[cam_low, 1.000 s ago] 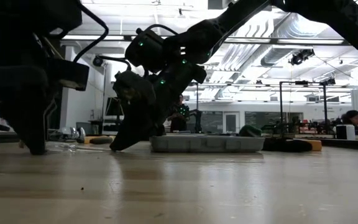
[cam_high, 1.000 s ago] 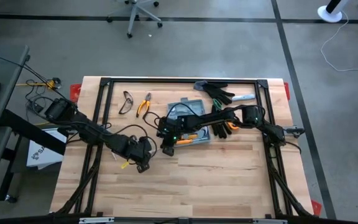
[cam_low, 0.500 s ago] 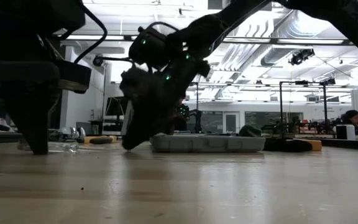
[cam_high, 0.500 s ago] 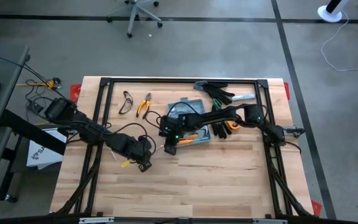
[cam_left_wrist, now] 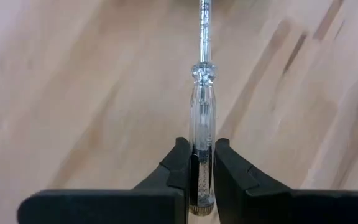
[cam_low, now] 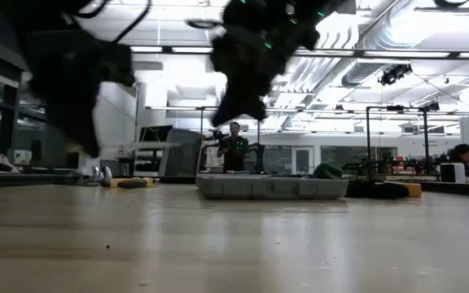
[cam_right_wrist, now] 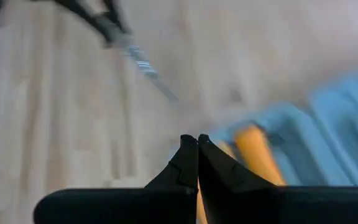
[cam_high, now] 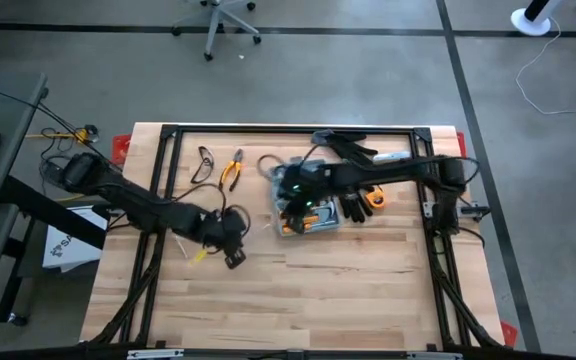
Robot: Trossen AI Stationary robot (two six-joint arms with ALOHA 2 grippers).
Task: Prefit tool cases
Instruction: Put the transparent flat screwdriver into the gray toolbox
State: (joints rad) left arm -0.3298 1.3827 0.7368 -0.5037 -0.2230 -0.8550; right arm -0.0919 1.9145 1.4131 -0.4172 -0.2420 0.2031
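Left gripper [cam_left_wrist: 202, 171] clamping clear-handled screwdriver [cam_left_wrist: 202, 130], hovering well apart from tool case [cam_high: 308, 205] | right gripper [cam_right_wrist: 197, 149] pinched together empty, hanging over tool case

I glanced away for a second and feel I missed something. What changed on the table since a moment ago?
The right gripper, jaws shut and empty, rose off the tabletop and swung back over the tool case. The left gripper closed its jaws on a clear-handled screwdriver and lifted. The case, gloves and pliers stayed put.
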